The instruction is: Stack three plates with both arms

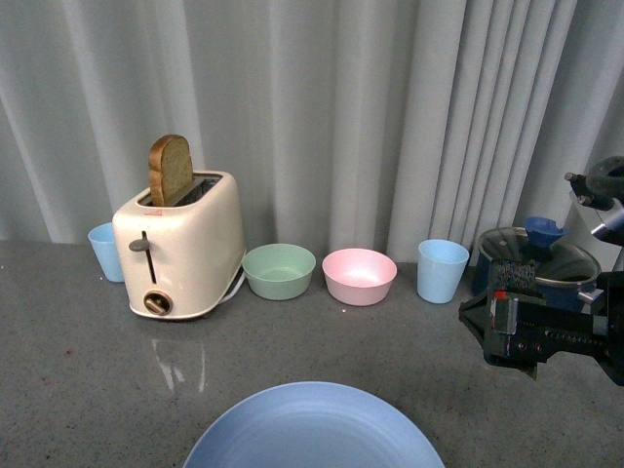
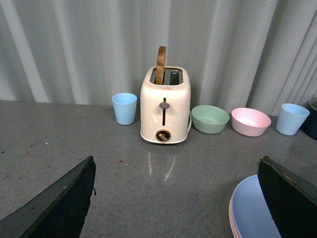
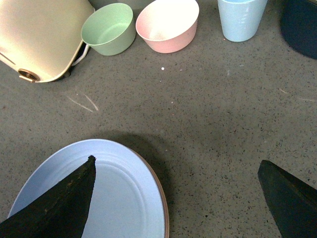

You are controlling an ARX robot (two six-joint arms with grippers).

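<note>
The light blue plate [image 1: 312, 429] lies at the table's near edge, on top of a stack. In the left wrist view the blue plate [image 2: 252, 213] has a pink plate's rim [image 2: 231, 219] showing under it. In the right wrist view the blue plate [image 3: 124, 198] has a thin pinkish-brown rim [image 3: 166, 218] beneath; I cannot tell which plate that is. The beige-grey plate is not clearly seen. My right gripper [image 1: 487, 327] is open and empty, above the table to the right of the stack [image 3: 176, 161]. My left gripper [image 2: 177, 162] is open and empty, left of the stack.
A cream toaster [image 1: 180, 244] with a bread slice stands at the back left, with a blue cup [image 1: 105, 251] beside it. A green bowl [image 1: 279, 270], a pink bowl [image 1: 359, 275], a blue cup [image 1: 442, 269] and a dark lidded pot [image 1: 536, 255] line the curtain.
</note>
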